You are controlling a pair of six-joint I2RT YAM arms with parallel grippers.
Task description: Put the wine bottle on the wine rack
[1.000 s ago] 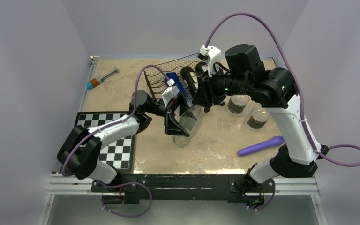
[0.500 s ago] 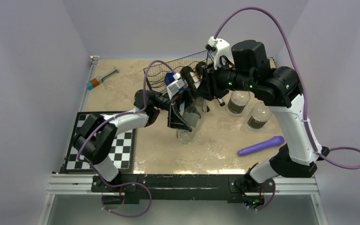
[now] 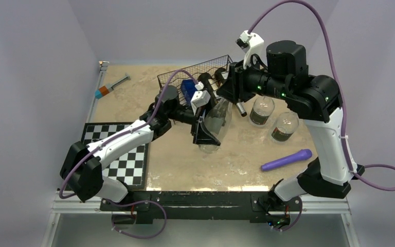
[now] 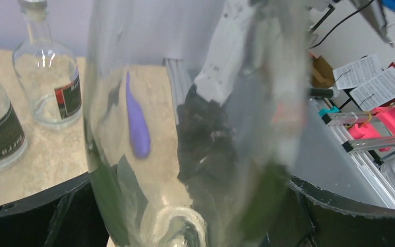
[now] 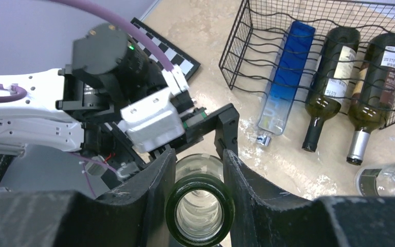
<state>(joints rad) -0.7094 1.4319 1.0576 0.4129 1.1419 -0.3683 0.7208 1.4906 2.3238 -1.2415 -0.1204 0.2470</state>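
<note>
Though the left fingers (image 4: 349,211) are open round the wine bottle's body and the right fingers (image 5: 151,195) pinch its neck, it's tilted over the desk (image 3: 133,98), just before the wine rack (image 3: 205,67), not yet shelved.

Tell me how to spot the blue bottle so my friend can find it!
Find the black wire wine rack at the far side of the table; three bottles lie in it side by side. The blue bottle is the end one, toward the checkerboard mat. It is bright blue and boxy, while the two dark green bottles next to it are round with white labels.
</note>
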